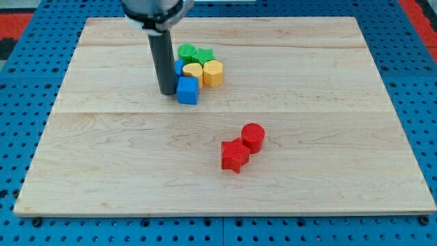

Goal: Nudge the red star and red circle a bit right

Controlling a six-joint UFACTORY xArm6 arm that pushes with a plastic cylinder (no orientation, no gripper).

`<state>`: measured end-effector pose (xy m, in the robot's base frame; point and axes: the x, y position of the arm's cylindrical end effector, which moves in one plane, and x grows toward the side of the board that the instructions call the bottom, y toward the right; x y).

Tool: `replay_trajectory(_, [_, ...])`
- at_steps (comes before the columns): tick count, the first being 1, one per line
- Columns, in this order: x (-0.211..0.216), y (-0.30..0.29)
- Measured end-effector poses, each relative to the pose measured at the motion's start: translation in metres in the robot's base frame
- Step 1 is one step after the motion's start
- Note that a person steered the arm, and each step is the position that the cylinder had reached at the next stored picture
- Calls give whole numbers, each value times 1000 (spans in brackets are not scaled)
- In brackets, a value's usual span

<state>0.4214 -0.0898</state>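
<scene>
wooden board (pixel 102 171) holds touching red star (pixel 234 156) and red circle (pixel 253 137); my tip (pixel 167 92), no pincer visible, seemingly touches blue cube (pixel 188 90).

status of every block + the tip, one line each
red star: flat on board, touching red circle
red circle: upper right of star
blue cube: beside my tip
my tip: at cluster's left, far from red pair
yellow blocks: clustered
green blocks: behind yellows
</scene>
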Motion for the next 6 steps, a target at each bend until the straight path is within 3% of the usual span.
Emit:
replay_trajectory(2, [133,22])
replay_trajectory(3, [165,50])
replay_trajectory(6, [78,223])
